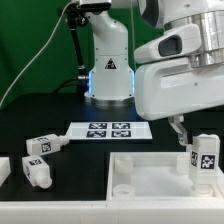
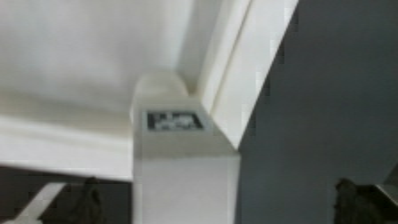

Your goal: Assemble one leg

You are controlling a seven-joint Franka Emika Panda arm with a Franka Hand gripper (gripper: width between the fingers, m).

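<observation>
A white leg with a black-and-white tag stands upright at the corner of the white tabletop on the exterior view's right. My gripper hangs just above it. In the wrist view the leg lies between my two dark fingertips, with a gap on each side. The jaws are open and touch nothing. The leg's far end sits against the tabletop's raised rim. Two more legs lie on the black table on the exterior view's left.
The marker board lies in front of the robot base. Another white part shows at the left edge of the exterior view. My big white hand fills the upper right of that view.
</observation>
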